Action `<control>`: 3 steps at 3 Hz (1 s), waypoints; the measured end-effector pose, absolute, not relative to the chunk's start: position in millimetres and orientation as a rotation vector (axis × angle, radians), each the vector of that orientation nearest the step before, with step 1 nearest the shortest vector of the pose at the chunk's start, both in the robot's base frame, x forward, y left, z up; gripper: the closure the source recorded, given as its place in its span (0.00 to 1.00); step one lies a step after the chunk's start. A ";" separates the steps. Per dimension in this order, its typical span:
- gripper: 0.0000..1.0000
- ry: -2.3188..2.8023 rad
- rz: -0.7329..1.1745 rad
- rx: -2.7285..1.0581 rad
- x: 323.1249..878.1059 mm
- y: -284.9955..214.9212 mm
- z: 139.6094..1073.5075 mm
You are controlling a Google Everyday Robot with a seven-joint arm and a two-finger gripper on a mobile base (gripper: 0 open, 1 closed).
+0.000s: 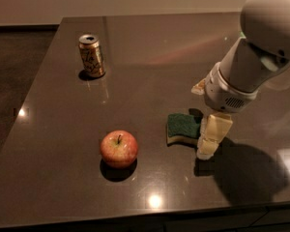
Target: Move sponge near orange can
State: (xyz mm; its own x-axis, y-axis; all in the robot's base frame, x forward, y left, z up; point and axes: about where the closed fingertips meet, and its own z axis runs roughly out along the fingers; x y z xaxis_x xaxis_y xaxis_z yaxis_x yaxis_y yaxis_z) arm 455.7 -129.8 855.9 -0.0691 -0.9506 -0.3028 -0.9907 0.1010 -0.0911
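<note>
On the dark table [63, 178] the sponge [181, 127] lay flat, the orange can [92, 55] well apart behind and left of it, and the gripper [207, 149], open or shut I could not tell, stood at its right edge, seemingly reaching to grab and needing a good hold next.

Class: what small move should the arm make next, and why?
Probably shift the tool slightly left to centre it on the sponge: it stands at the sponge's right edge, and the sponge lies flat, not yet lifted, far from the orange can.
</note>
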 end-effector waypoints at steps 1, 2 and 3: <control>0.00 2.070 0.200 -1.944 459.8 -129.6 850.2; 0.18 2.063 0.201 -1.953 462.8 -130.3 847.4; 0.40 2.057 0.200 -1.959 466.7 -130.7 848.9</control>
State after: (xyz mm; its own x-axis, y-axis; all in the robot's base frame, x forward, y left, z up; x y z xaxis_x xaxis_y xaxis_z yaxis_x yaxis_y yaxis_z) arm 466.7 -130.7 848.9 -0.0308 -0.9522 -0.3040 -0.9929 0.0641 -0.1002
